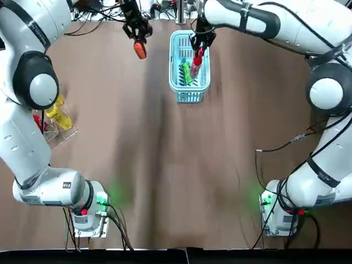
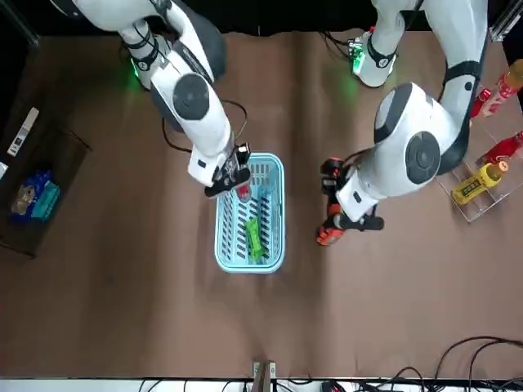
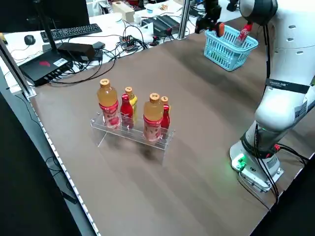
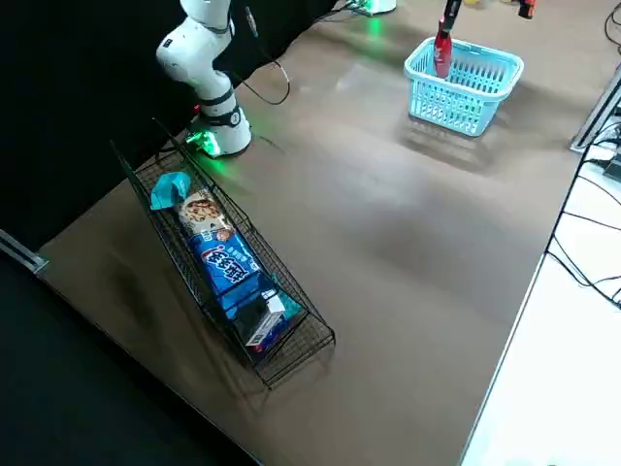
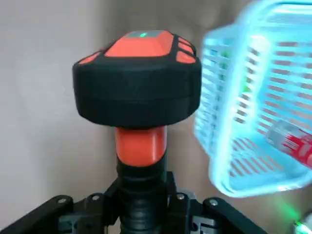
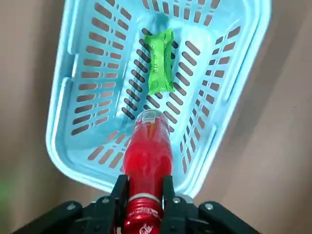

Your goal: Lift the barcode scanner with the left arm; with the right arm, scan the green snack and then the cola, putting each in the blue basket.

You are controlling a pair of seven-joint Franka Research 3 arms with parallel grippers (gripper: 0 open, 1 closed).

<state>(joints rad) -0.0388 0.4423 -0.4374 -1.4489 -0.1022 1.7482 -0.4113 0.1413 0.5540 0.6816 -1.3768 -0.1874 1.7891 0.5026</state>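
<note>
At the table's far side, the left gripper has its jaws clamped on the handle of the barcode scanner, holding it off the table to the left of the blue basket. The green snack lies on the basket's floor. The right gripper has its jaws closed on the cap end of the cola, which hangs bottom-down over the basket's inside.
</note>
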